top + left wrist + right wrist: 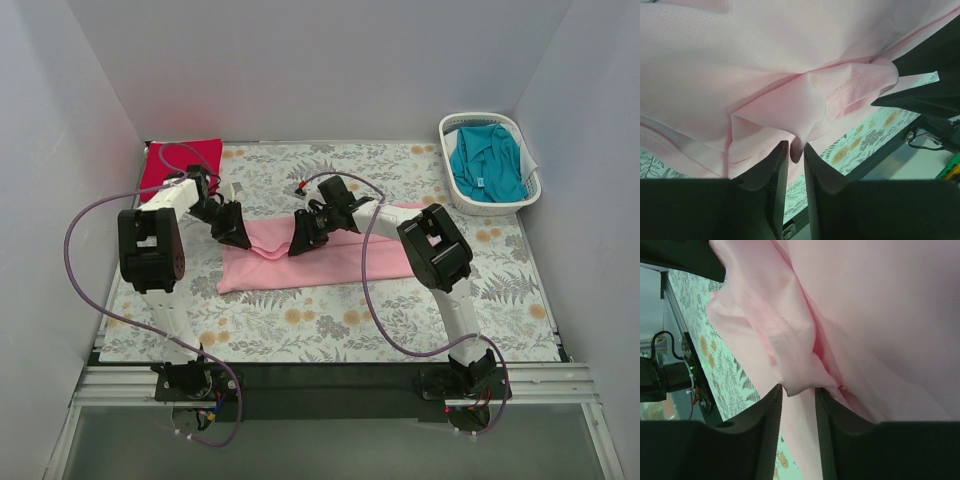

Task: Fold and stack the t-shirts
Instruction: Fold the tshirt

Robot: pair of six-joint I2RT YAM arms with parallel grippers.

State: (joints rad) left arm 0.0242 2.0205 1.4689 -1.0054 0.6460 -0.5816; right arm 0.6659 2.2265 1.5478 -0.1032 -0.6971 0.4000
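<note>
Now, both arms are down on the pink t-shirt point(300, 262), which lies as a long, partly folded band across the middle of the surface, on the floral cloth point(400, 300). The left gripper point(236, 234) is at the band's far left end, fingers almost together with a fold of pink nipped at the tips. The right gripper point(302, 242) is a little to the right of it, about midway between the band's far and near edges, jaws partly apart with a bunched fold in their mouth, and I can't tell whether it truly grips. To fold well here, I'd say both pinches must be secure, then lifted level and carried together so the edge lands straight, without dragging the layer beneath. At the far right corner the white laundry basket point(480, 118) has the teal t-shirt point(487, 165) heaped inside. The red t-shirt point(180, 160) lies at the far left corner.
</note>
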